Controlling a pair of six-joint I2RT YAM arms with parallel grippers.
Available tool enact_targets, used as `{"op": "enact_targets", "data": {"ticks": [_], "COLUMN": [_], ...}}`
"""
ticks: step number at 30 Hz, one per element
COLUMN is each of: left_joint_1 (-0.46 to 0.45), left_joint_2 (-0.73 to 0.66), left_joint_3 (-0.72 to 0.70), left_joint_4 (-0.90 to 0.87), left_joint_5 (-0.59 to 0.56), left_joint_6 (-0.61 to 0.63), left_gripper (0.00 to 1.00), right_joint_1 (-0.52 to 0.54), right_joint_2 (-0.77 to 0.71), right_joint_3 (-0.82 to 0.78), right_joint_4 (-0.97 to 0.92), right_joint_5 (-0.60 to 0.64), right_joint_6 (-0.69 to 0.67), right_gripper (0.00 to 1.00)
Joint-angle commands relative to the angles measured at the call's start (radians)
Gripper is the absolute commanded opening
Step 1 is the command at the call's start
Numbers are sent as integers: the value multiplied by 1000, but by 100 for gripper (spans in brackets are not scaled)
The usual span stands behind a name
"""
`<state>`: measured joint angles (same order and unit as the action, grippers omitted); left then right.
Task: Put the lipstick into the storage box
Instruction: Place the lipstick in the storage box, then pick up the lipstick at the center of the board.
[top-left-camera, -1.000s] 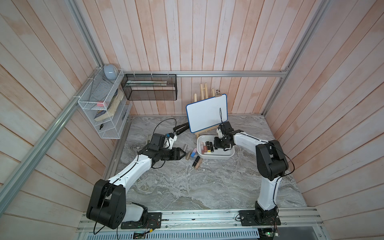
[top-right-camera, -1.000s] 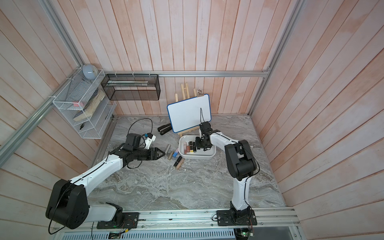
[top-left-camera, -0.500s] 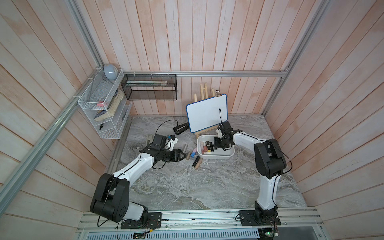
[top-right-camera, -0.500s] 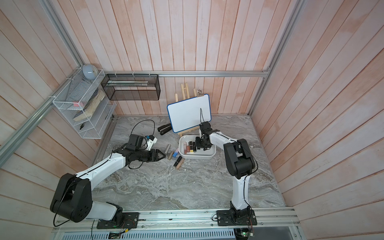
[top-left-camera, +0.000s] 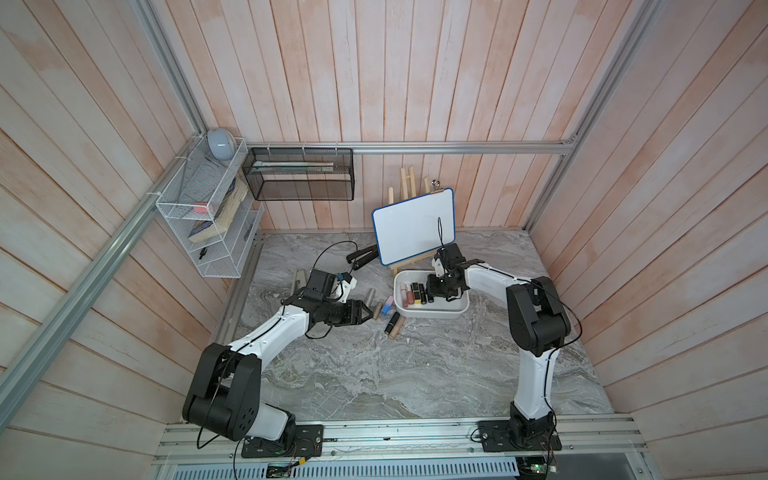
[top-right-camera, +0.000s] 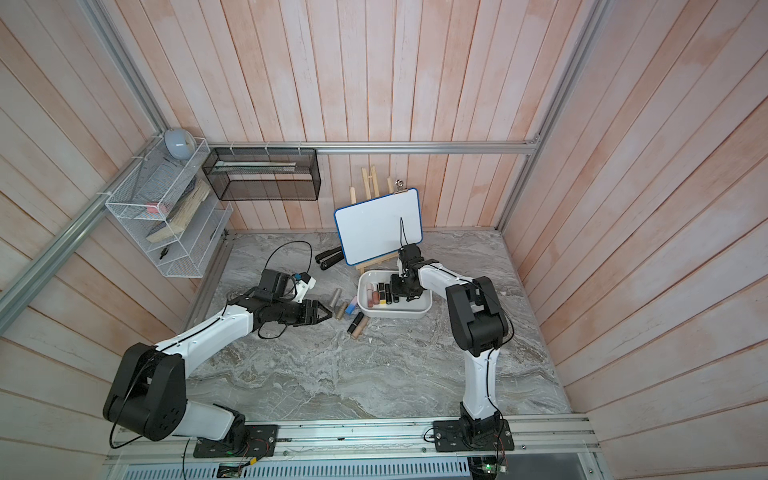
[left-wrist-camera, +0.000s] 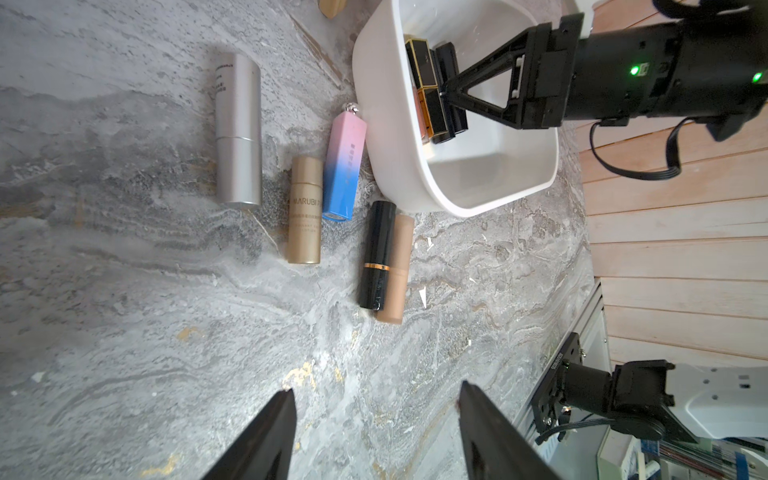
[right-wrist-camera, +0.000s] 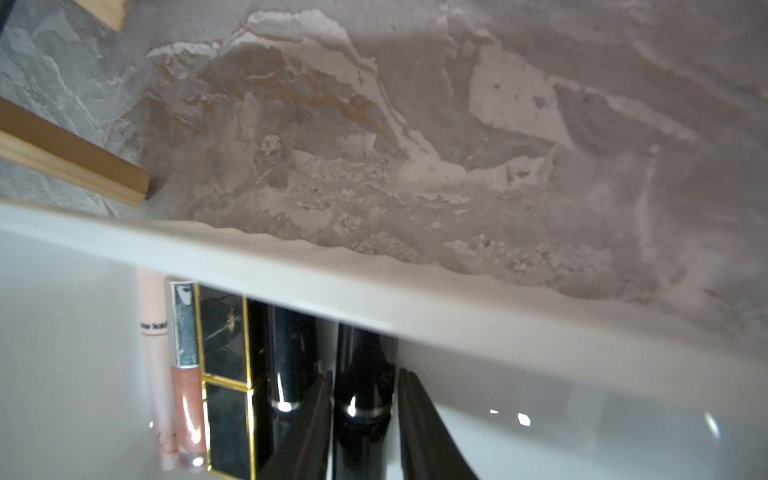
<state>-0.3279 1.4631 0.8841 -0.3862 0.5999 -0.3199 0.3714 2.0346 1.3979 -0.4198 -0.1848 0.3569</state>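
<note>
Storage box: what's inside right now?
In the storage box, a row of five: pale pink tube, gloss tube, black-gold square case, black round lipstick, second black lipstick straddled by the right gripper; grip unclear. Floor under the gripper is covered.

On the gold tube (left-wrist-camera: 305, 208), at about 8 o'clock of the storage box (top-left-camera: 432, 315): "MARUBI" in dark capitals, run lengthwise; finer lines beneath, too small to read. On the pale pink tube (right-wrist-camera: 153, 332), at the 9 o'clock end inside the box: dark letters "ow lea", cut off at both ends. On the silver tube (left-wrist-camera: 238, 129): tiny dark print near one end, illegible.
</note>
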Motion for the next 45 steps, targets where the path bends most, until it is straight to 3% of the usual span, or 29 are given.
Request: {"op": "enact_targets", "data": {"ticks": [1,10,17,30,45], "left_joint_1": [-3,-5,-17,-66,-99], "left_joint_2": [13,10,42,322,528], "left_joint_3": [15,28,131,448,631], "left_joint_4": [-21,-50,-149,-350,-386], "left_joint_5": [-16,-85,-228,-454,-509], "left_joint_6": [22,28,60,162,175], "left_gripper": [67,67,67,66,63], "right_joint_1": [-4,-4,13,233,266], "right_joint_2": [2,-122,-291,-511,-608], "right_joint_3": [15,-36,-114,-220,-294], "right_joint_4": [3,45,77,83,115], "right_joint_5": [-28,-74,-121,-40,-28], "right_joint_6": [-15,-12,25,111,152], "right_gripper": [35,40,41,42,43]}}
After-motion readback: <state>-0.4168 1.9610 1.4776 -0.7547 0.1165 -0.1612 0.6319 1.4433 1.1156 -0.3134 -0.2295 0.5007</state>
